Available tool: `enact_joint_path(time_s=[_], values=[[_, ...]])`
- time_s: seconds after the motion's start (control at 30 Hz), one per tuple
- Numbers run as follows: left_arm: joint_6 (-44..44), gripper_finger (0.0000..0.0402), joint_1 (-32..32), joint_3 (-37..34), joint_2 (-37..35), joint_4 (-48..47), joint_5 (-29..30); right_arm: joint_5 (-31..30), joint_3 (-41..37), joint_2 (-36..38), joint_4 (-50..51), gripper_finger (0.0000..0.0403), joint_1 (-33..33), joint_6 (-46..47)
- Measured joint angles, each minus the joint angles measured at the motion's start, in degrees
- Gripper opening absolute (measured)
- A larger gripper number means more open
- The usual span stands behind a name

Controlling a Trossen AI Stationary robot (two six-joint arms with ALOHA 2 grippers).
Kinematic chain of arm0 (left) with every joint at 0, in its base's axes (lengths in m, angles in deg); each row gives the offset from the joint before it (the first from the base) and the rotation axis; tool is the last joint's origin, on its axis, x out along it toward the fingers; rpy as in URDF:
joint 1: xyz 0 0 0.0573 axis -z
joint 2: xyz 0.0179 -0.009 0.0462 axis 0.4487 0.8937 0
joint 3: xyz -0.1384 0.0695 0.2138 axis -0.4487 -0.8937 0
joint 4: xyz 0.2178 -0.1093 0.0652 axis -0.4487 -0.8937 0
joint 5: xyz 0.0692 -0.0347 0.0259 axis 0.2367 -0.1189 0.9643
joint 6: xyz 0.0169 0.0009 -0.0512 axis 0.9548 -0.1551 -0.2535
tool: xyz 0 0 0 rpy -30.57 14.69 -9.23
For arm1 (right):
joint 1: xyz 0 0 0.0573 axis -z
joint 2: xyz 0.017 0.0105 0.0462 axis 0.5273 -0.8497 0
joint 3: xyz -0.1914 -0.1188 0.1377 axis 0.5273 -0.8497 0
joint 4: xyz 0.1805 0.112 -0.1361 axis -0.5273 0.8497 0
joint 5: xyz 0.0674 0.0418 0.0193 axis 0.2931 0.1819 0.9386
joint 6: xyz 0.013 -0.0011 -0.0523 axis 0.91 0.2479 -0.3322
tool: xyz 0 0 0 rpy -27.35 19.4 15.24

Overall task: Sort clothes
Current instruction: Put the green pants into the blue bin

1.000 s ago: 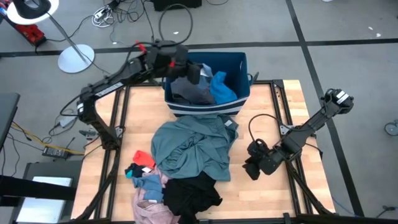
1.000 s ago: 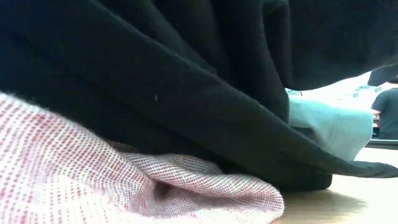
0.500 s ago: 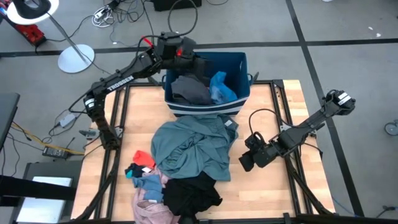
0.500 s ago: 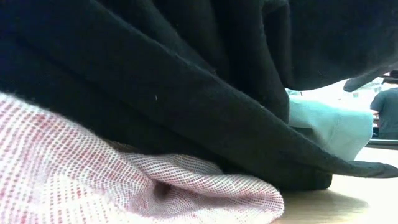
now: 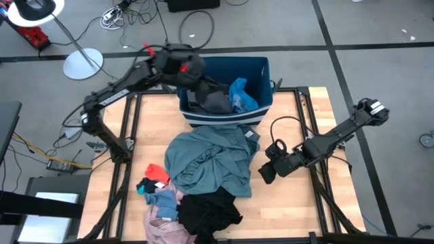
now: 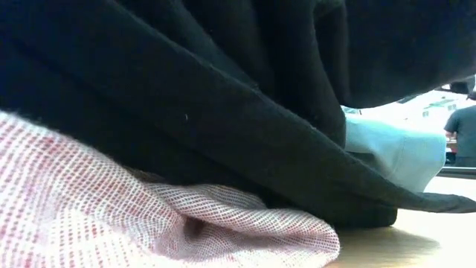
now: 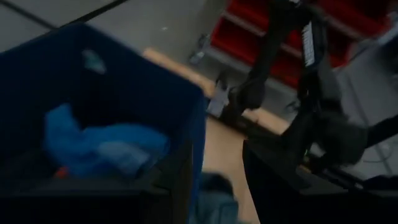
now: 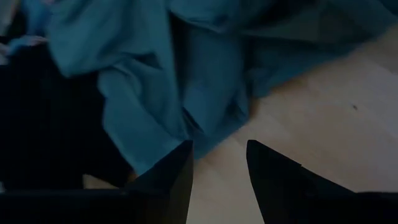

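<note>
A teal garment (image 5: 210, 159) lies spread in the middle of the table, with a black one (image 5: 210, 210), a pink one (image 5: 163, 227), a red-orange piece (image 5: 157, 172) and a small blue piece (image 5: 163, 200) at its near-left. A grey garment (image 5: 213, 102) and a bright blue piece (image 5: 241, 95) lie in the dark blue bin (image 5: 261, 68). My left gripper (image 5: 202, 83) is open and empty over the bin's left part; in the left wrist view (image 7: 217, 149) it sees the blue piece (image 7: 99, 149). My right gripper (image 5: 263, 175) is open and empty just right of the teal garment's edge (image 8: 186, 81).
The bin stands at the table's far edge. Bare wood (image 5: 298, 203) lies to the right of the clothes. In the low view the black garment (image 6: 223, 112) and the pink weave (image 6: 89, 208) fill the front, with teal cloth (image 6: 394, 152) behind. Cables and a lamp base (image 5: 83, 64) lie on the floor.
My left gripper has reached farther over the bin and then drawn back toward the bin's left side; the grey garment now lies bunched lower in the bin. My right gripper has moved toward the table's left, closer to the teal garment's right edge.
</note>
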Motion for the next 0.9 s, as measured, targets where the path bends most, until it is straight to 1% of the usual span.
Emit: enact_joint_path(time_s=[0.1, 0.2, 0.27, 0.33, 0.43, 0.5, 0.63, 0.73, 0.83, 0.9], values=[[-0.3, 0.0147, 2.5, 0.0, -3.4, -5.2, 2.0, 0.0, 0.0, 1.7, -2.4, 0.0151, 1.3, -4.8], [-1.9, 0.0147, 5.4, 0.0, -5.9, -11.1, 4.6, 0.1, 0.0, 3.1, -6.4, 0.0151, 3.1, -11.9], [-3.3, 0.0147, 7.1, 0.0, -7.1, -16.7, 7.6, 2.9, 0.0, 3.9, -10.3, 0.0151, 4.5, -18.1], [-4.5, 0.0147, 8.7, 0.0, -7.8, -21.6, 9.0, 6.1, 0.1, 4.1, -14.1, 0.0151, 5.9, -23.2], [-4.9, 0.0147, 11.8, -0.7, -8.0, -25.3, 9.1, 8.6, 2.4, 3.4, -13.6, 0.0151, 8.2, -27.3], [-5.0, 0.0147, 13.9, -2.6, -8.2, -26.3, 9.4, 9.3, 5.2, 2.3, -11.3, 0.0151, 9.6, -30.6], [-6.0, 0.0147, 18.0, -10.1, -10.0, -22.7, 13.0, 9.7, 12.5, -1.0, -5.3, 0.0151, 12.4, -37.7], [-7.6, 0.0147, 20.5, -18.0, -12.7, -15.5, 15.2, 9.9, 18.5, -4.3, 1.3, 0.0151, 14.4, -42.0], [-9.8, 0.0147, 22.0, -26.6, -16.6, -7.0, 15.3, 9.9, 25.0, -8.2, 9.2, 0.0151, 15.9, -45.1], [-11.8, 0.0147, 22.9, -32.4, -19.6, -3.4, 15.3, 10.4, 29.4, -11.7, 14.6, 0.0151, 16.7, -47.7]])
